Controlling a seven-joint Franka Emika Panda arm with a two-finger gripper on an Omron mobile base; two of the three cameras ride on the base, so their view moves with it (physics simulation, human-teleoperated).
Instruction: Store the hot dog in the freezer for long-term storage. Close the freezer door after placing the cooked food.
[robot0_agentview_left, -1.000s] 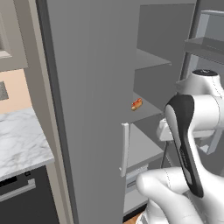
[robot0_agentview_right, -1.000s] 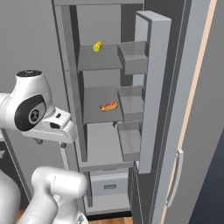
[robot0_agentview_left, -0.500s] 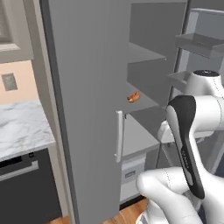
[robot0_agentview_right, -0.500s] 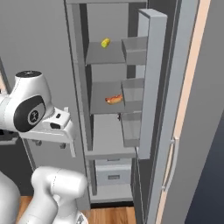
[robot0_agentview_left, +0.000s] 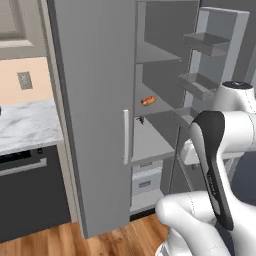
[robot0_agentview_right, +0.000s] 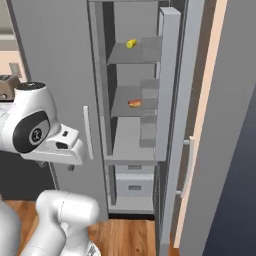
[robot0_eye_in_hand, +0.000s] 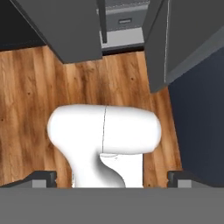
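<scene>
The hot dog (robot0_agentview_right: 134, 103) lies on the middle shelf (robot0_agentview_right: 131, 106) of the freezer (robot0_agentview_left: 156, 115), with a small yellow item (robot0_agentview_right: 131, 44) on the shelf above, toward 12 o'clock. The freezer door (robot0_agentview_right: 169, 85) stands open at 3 o'clock of the hot dog. The hand (robot0_eye_in_hand: 111, 177) points down at the wood floor (robot0_eye_in_hand: 26, 96), fingers spread fully apart, holding nothing. Risk: the door remains unclosed; a swing from this low pose could strike the door's edge or its inner bins rather than push it shut
</scene>
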